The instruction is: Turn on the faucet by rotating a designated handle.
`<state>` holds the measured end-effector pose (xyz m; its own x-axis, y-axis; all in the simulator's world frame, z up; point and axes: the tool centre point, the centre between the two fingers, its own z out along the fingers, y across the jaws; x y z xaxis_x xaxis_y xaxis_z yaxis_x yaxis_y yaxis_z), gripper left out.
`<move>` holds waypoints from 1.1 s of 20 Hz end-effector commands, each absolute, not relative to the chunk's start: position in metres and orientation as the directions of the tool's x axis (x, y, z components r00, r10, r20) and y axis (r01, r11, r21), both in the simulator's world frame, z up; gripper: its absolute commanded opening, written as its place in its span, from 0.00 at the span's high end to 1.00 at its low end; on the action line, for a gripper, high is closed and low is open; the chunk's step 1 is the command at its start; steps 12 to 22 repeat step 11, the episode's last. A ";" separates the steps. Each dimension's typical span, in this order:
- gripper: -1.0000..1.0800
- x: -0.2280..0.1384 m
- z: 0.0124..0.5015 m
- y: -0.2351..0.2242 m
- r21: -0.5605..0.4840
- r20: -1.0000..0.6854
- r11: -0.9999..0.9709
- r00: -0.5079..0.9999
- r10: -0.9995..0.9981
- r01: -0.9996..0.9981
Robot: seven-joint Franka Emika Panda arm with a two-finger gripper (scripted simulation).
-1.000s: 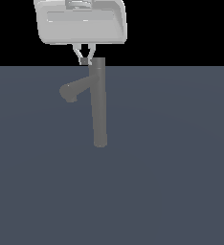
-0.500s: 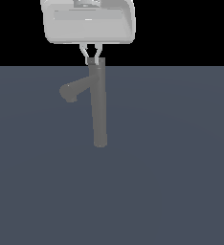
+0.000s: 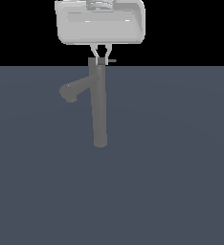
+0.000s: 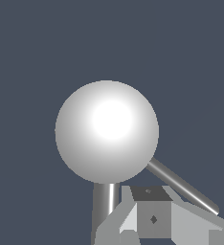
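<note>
Exterior view is showing the pale grey boxy gripper (image 3: pixel 100 53) hanging straight down over the tall matte-grey cylindrical faucet (image 3: pixel 99 105), its two thin fingers (image 3: pixel 94 51) standing slightly apart just above the cap; the thin grey rod handle (image 3: pixel 112 61) is sticking out toward that view's right, ungripped

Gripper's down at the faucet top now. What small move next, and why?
Probably a short sideways push against the handle to continue its rotation. The gripper sits at the top of the faucet, with the thin handle poking out to the exterior view's right of the fingers. Whether a finger touches it cannot be told.
</note>
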<state>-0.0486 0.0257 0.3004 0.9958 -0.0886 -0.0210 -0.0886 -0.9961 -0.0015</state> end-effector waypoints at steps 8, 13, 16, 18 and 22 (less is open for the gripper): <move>1.00 -0.010 0.300 -0.010 0.000 -0.002 -0.992 0.992 -0.126 -0.126; 1.00 -0.004 0.301 -0.016 0.000 0.000 -0.991 0.991 -0.132 -0.132; 1.00 -0.004 0.301 -0.016 0.000 0.000 -0.991 0.991 -0.132 -0.132; 1.00 -0.004 0.301 -0.016 0.000 0.000 -0.991 0.991 -0.132 -0.132; 1.00 -0.004 0.301 -0.016 0.000 0.000 -0.991 0.991 -0.132 -0.132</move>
